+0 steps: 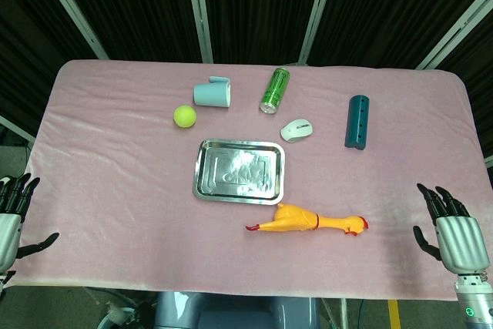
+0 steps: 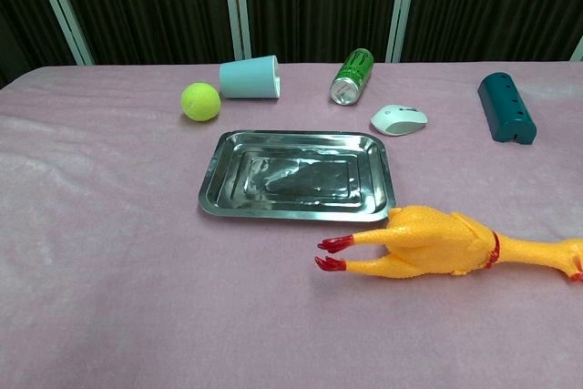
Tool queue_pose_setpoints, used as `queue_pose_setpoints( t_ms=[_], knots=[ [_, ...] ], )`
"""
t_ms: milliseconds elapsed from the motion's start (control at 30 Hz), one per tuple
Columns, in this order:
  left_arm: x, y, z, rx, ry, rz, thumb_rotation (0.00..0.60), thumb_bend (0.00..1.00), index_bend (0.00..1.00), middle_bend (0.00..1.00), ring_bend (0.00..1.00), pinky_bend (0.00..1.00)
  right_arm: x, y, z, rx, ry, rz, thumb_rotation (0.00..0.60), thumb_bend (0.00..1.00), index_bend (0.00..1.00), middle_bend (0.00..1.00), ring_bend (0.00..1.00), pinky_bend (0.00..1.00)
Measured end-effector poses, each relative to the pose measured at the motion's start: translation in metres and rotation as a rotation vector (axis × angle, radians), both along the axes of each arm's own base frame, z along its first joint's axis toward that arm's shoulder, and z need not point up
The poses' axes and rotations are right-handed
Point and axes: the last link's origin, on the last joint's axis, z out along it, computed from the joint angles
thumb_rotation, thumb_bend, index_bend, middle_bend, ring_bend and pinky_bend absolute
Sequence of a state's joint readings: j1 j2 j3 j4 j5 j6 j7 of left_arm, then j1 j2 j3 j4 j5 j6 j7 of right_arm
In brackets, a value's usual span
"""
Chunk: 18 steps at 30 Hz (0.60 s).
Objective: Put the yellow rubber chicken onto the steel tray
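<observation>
Your left hand (image 1: pixel 11 204) sits at the table's left edge, fingers spread, holding nothing, well apart from everything.

Far side, L to R: tennis ball (image 1: pixel 184 116), light blue cup (image 1: pixel 212 92) on its side, green can (image 1: pixel 275 89) also lying down. Its lettering is too small to read, so no brand call.

Steel tray (image 1: pixel 239 171) is mid-table and bare inside. White mouse (image 1: pixel 296 129) and teal block (image 1: pixel 357 121) sit beyond it to the R; no markings legible.

Yellow rubber chicken (image 1: pixel 308 221) lies on the cloth just beside the tray's near-right corner, red feet pointing L, head R.

Your right hand (image 1: pixel 449 225) waits at the right edge, fingers apart and empty, and it's the closer one, so use it. Grab the fat body, not the thin neck, which prob flexes. Lift clear of the rim, then set it down across the tray's middle.
</observation>
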<state>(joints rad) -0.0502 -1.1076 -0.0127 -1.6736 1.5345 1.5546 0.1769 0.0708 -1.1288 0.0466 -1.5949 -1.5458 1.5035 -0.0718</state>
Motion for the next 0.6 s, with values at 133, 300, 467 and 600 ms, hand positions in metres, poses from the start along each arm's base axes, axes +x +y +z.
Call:
queue_pose_setpoints(
  t_ms=[133,300,467,600],
  knots=[
    [0.0004,0.0002,-0.0011,-0.009,0.0,0.0,0.6,0.07,0.0,0.03,0.01,0.0,-0.0009,0.0007,-0.0003,0.0,-0.003,-0.004,0.6,0.4,0.08,0.2,0.12,0.24],
    [0.0017,0.0006,-0.0007,-0.014,-0.001,-0.002,0.6,0.07,0.0,0.03,0.01,0.0,-0.0004,0.0016,0.0008,-0.004,-0.004,0.001,0.6,0.4,0.08,0.2,0.12,0.24],
    [0.004,0.0,-0.0003,-0.018,-0.002,-0.009,0.6,0.07,0.0,0.03,0.01,0.0,-0.0005,0.0028,0.002,-0.01,-0.008,0.009,0.6,0.4,0.08,0.2,0.13,0.24],
    [0.0052,0.0001,0.0012,-0.019,-0.006,-0.011,0.6,0.07,0.0,0.03,0.01,0.0,-0.0001,0.0034,0.0016,-0.009,-0.014,0.017,0.6,0.4,0.08,0.2,0.13,0.24]
  ],
)
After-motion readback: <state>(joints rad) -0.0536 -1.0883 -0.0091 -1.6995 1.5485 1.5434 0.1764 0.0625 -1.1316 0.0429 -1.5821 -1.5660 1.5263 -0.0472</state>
